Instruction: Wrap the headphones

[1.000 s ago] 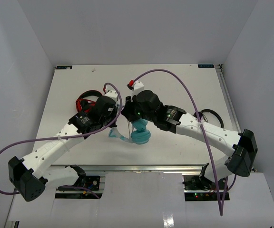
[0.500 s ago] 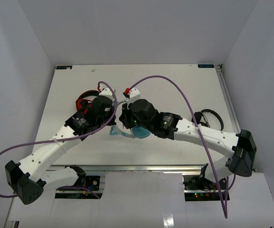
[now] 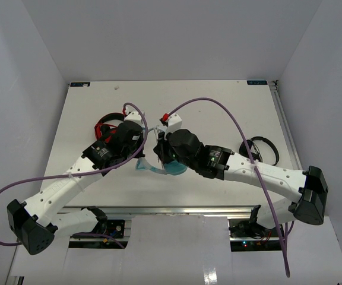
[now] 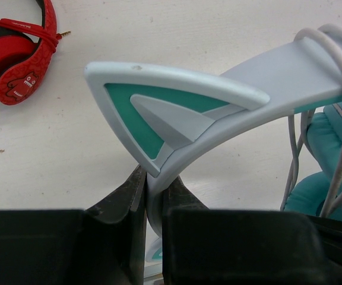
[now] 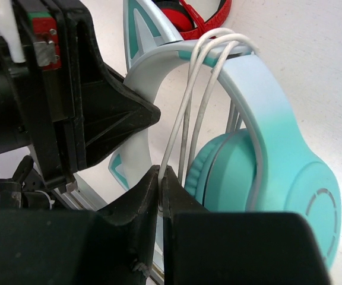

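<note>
The table (image 3: pixel 218 107) lies under both my arms, which meet near its middle with the headphones (image 3: pixel 172 168) held up between them, right at my fingertips rather than resting flat.

My left gripper (image 4: pixel 155 178) is clamped on the pale band (image 4: pixel 266 77), just below the cat ear (image 4: pixel 159 101). From that grip the band arcs up and away to my right, towards the teal cup (image 5: pixel 278 178) hanging on the far side. That arc is the long axis I have to work around.

My right gripper (image 5: pixel 160 177) is pinched shut on the thin white cord (image 5: pixel 186 113). The cord rises straight from those fingers and crosses over the top of the band, where I count about three strands lying side by side, square to the band's run. The cup sits just to the right of my right fingers, and the left gripper's black body sits close on their other side.

So I judge the next loop belongs to the right arm. It should carry the cord over and under the band, across its axis, while the left only anchors. The room between my two grippers is tight.
</note>
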